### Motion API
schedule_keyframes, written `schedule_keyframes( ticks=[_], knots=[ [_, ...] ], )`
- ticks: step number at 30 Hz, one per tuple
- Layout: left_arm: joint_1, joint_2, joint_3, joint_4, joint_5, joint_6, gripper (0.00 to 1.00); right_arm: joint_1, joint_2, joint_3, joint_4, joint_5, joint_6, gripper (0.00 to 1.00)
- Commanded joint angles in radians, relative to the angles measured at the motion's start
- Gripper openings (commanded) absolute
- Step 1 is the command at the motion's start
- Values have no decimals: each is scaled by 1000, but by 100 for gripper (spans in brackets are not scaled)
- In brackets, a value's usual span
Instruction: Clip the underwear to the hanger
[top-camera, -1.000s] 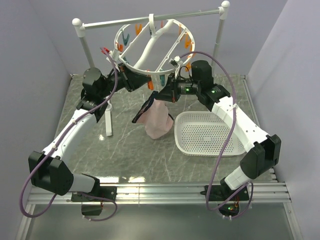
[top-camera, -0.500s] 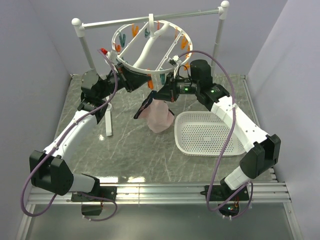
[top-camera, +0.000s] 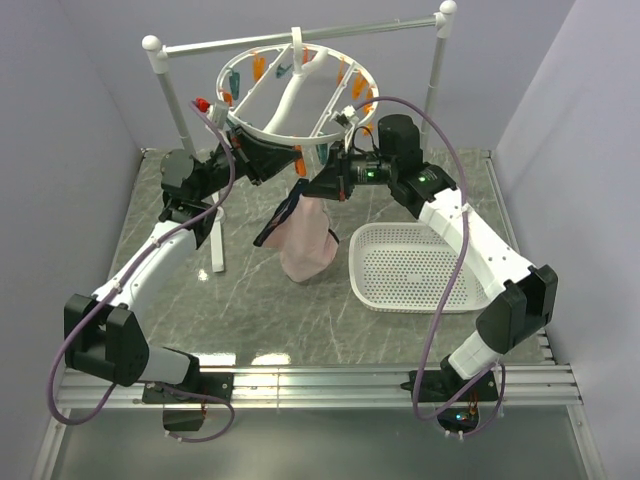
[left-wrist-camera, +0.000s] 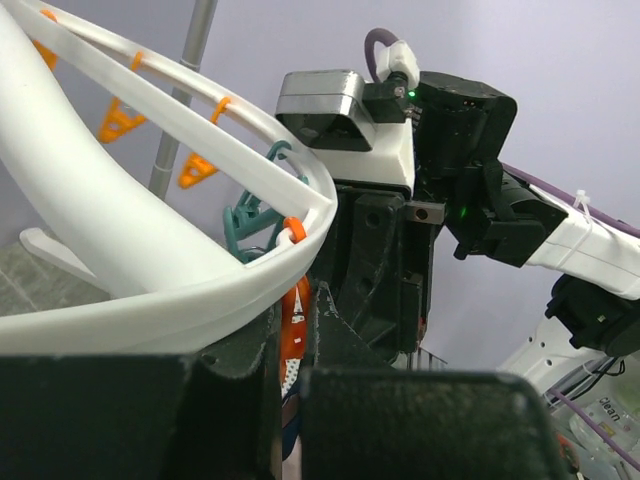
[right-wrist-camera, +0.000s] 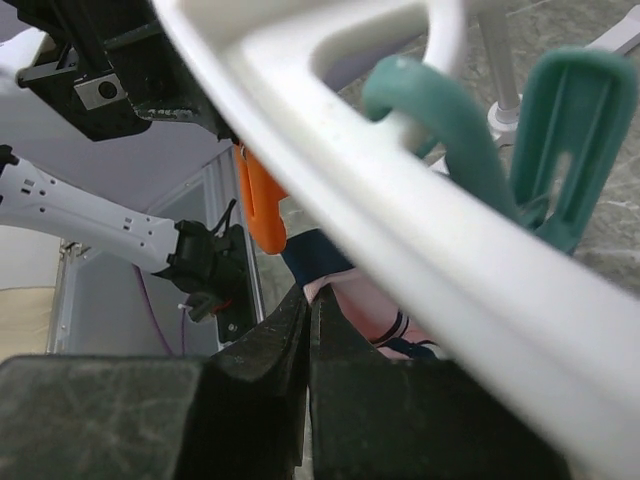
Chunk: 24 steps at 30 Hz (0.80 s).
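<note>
The hanger, a white ring with orange and teal clips, hangs tilted from the rail. My left gripper is under its near rim, shut on an orange clip that hangs from the hanger's rim. My right gripper faces it from the right and is shut on the top edge of the underwear, which hangs down pale pink with navy edging. In the right wrist view the underwear is pinched at my gripper, just below the orange clip and the hanger's rim.
The white rail stand spans the back, with one foot on the left of the marble table. A white perforated basket lies at the right. Teal clips hang close to my right gripper. Grey walls enclose the sides.
The hanger has shifted slightly to the left, while my left gripper is about where it was. My right gripper and the underwear have shifted slightly left, closer to the orange clip.
</note>
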Motion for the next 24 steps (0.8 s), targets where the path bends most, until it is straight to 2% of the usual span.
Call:
schedule_keyframes(
  ticks=[1,16,19,24],
  knots=[
    [-29,9,-19,118,208,-77,0,9,17,67,100,-11,38,0],
    [-29,18,-29,110,224,-61,0,-13,2,44,227,-35,171,0],
    [-27,20,-26,102,208,-59,0,-13,-38,-20,310,-3,220,0],
    [-26,21,-19,90,181,-47,0,-13,-61,-33,284,47,195,0]
  ],
)
